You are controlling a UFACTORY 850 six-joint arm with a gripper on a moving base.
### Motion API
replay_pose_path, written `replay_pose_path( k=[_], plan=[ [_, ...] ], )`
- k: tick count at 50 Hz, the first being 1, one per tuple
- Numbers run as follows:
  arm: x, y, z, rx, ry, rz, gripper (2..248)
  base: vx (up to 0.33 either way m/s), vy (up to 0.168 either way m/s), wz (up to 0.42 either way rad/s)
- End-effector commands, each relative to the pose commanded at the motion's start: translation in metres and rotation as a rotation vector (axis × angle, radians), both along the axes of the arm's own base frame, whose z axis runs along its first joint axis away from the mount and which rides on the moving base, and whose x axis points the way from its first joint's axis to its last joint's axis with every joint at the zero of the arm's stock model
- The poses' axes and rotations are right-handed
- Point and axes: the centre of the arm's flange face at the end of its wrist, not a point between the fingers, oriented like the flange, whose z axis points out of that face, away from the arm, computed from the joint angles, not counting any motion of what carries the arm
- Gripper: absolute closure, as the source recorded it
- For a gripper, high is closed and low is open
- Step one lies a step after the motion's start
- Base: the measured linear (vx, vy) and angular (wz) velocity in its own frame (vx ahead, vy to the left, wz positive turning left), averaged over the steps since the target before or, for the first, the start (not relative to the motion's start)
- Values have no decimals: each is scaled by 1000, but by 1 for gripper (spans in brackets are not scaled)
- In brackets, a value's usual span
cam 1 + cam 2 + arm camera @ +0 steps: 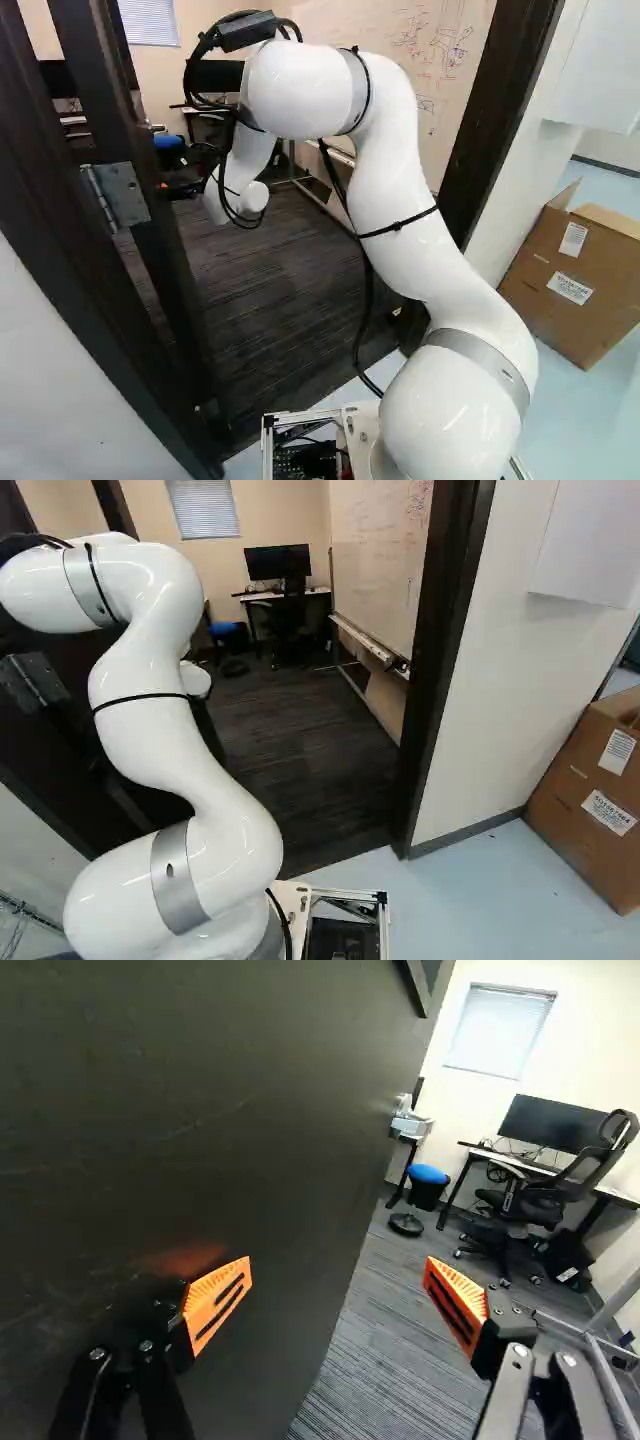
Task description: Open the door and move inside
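The dark door (200, 1090) stands open inward on the robot's left, one orange pad (220, 1300) of the wide-spread gripper (340, 1268) close by its face, so the base veering left could jam that pad and veering right scrape the door frame (438, 660).

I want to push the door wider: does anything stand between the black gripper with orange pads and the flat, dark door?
Nothing visible does. The gripper is open, and one orange pad sits right beside the dark door, with no object between them; whether they touch, I cannot tell.
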Motion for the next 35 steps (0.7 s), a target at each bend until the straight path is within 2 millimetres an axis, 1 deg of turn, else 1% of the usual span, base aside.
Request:
replay_pose_path(
  k=[35],
  plan=[
    [3,24,-5,-11,-9,36,3,0,0,0]
  ],
)
